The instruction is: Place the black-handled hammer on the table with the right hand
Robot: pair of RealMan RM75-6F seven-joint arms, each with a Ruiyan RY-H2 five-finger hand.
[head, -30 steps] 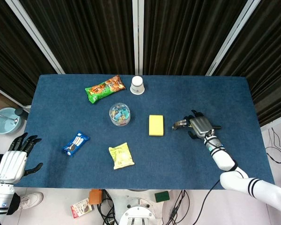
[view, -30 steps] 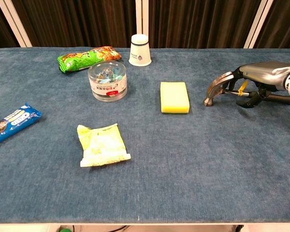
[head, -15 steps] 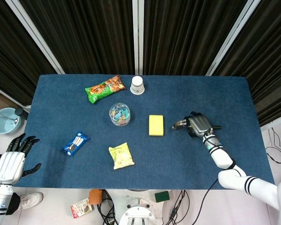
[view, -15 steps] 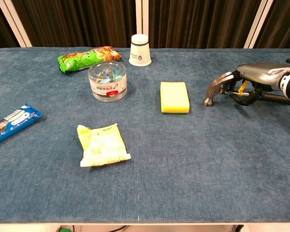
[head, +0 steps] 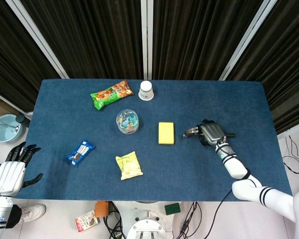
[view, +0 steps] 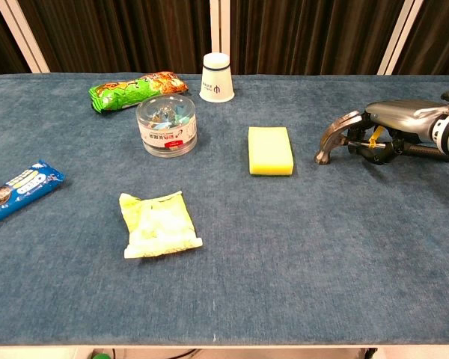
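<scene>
Black-handled hammer [view: 343,137] on table [view: 322,247], right side, head resting on cloth just right of yellow sponge [view: 269,149]. Right hand [view: 404,120] lies over handle, fingers curled around it, clamped on hammer. Left hand [head: 12,169] off table at near left edge, fingers apart, holding nothing.

text: "OREO" on blue packet | paper cup [view: 217,77]: dark logo, unreadable
</scene>
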